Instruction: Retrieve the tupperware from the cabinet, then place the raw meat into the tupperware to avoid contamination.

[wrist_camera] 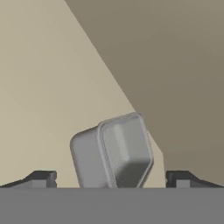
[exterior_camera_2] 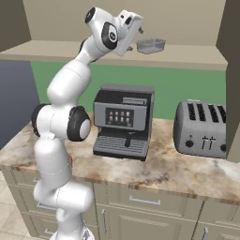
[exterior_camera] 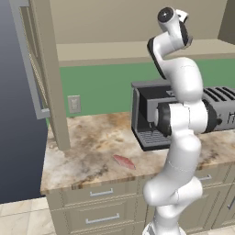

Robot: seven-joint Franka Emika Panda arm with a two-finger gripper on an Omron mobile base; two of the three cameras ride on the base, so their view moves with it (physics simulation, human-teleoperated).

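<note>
The tupperware (exterior_camera_2: 151, 45), a small translucent grey container, rests on the shelf of the open cabinet (exterior_camera_2: 192, 54). My gripper (exterior_camera_2: 139, 29) is raised to shelf height, just left of the container and slightly above it. In the hand view the tupperware (wrist_camera: 114, 151) lies tilted just ahead of the gripper (wrist_camera: 111, 179), whose fingertips (wrist_camera: 43, 178) stand wide on either side without touching it. The gripper is open and holds nothing. The raw meat (exterior_camera: 124, 161), a flat pinkish-red slab, lies on the marble counter (exterior_camera: 82, 151) to the left of the coffee machine.
A coffee machine (exterior_camera_2: 124, 119) and a toaster (exterior_camera_2: 201, 129) stand on the counter below the shelf. The cabinet door (exterior_camera: 32, 78) hangs open at the left with its long silver handle. Beige drawers (exterior_camera: 101, 193) run under the counter edge.
</note>
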